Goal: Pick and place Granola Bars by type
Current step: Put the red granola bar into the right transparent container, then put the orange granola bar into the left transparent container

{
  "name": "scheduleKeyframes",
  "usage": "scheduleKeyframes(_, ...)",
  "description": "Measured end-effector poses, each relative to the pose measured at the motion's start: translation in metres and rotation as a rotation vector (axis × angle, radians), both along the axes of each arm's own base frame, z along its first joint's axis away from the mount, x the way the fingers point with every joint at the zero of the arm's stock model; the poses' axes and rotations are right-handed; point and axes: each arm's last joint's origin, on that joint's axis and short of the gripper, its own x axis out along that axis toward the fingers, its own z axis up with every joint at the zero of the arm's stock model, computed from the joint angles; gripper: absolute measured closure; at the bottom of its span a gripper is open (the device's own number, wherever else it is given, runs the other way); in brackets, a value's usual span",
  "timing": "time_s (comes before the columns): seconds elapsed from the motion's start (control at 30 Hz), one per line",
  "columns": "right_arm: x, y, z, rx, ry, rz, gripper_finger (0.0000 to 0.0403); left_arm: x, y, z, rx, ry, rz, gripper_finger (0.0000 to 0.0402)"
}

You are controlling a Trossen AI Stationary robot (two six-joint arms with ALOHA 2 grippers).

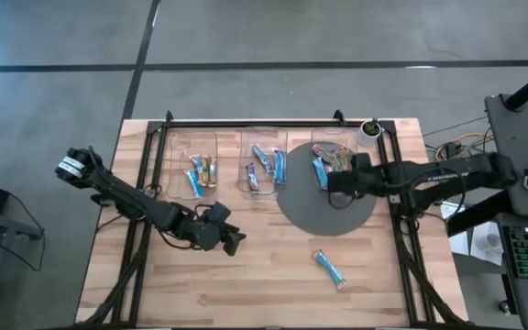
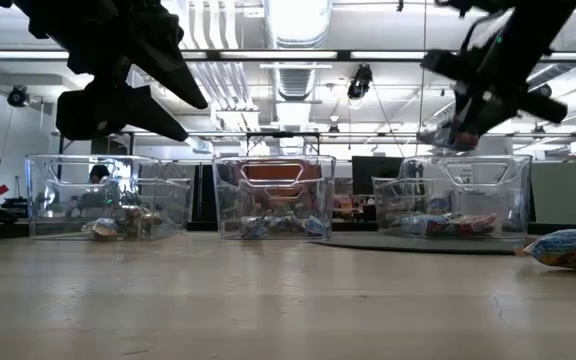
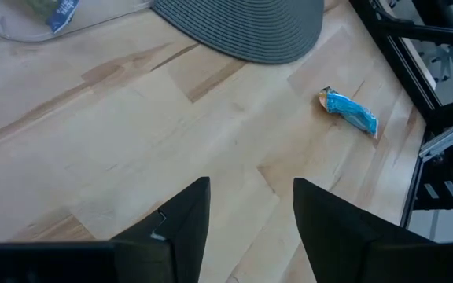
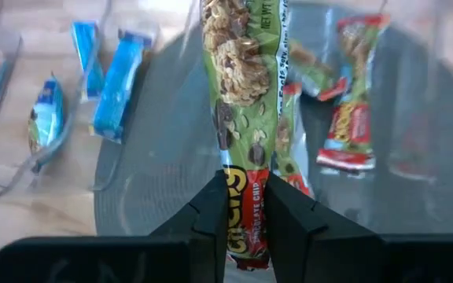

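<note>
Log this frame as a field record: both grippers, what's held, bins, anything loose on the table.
right gripper: shut on a green-wrapped granola bar with a red end, above the right clear plastic bin
left gripper: open, empty, over bare wooden table
bins: three clear plastic, in a row, each holding bars
loose: one blue-wrapped granola bar on the wood, near the round grey mat

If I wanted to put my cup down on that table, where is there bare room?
The front strip of wood is barest, between the left end effector and the lone blue granola bar. The back is crowded: three clear bins, the round grey mat, and the right end effector holding a green granola bar.
</note>
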Motion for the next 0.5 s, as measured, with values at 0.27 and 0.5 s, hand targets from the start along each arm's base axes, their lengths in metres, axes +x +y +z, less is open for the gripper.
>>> scheduleKeyframes(0.27,-0.006,-0.033,-0.023,0.028,-0.002,0.016,0.0321,0.0,0.0,0.001,-0.012,-0.008,0.006,0.0236)
scheduleKeyframes(0.5,-0.002,-0.035,-0.017,0.012,0.001,0.041,0.0242,0.0,0.0,0.001,-0.02,-0.008,0.012,0.0236)
